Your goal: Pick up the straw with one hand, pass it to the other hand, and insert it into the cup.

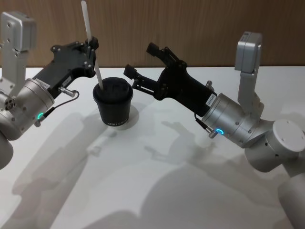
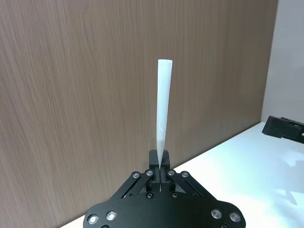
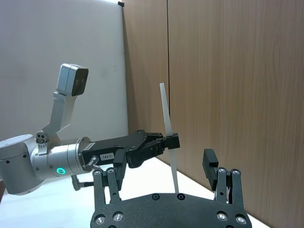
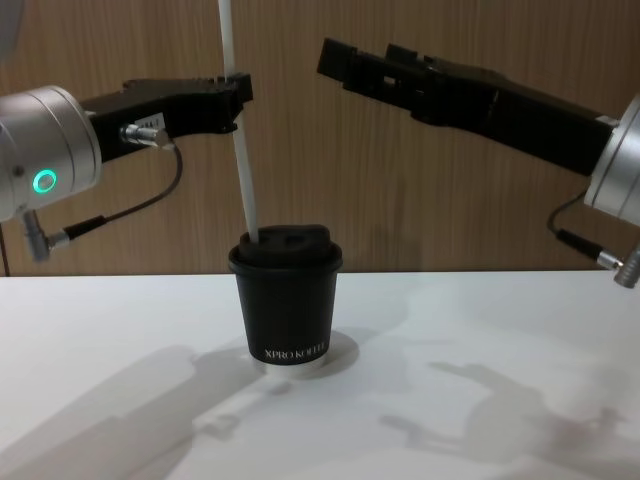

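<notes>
The white straw (image 1: 87,24) stands nearly upright, and my left gripper (image 1: 92,46) is shut on it about halfway along its length. Its lower end meets the domed lid of the black cup (image 1: 114,102) at the lid's left side; how deep it goes I cannot tell. In the chest view the straw (image 4: 243,170) slants down from the left gripper (image 4: 237,95) onto the cup (image 4: 288,310). My right gripper (image 1: 140,59) hangs open just right of and behind the cup, holding nothing. The left wrist view shows the straw (image 2: 163,109) rising from the shut fingertips (image 2: 154,159).
The cup stands on a white table (image 1: 157,181) whose back edge meets a wooden wall (image 1: 200,28). Both forearms lean in above the table from either side. Shadows lie across the tabletop in front of the cup.
</notes>
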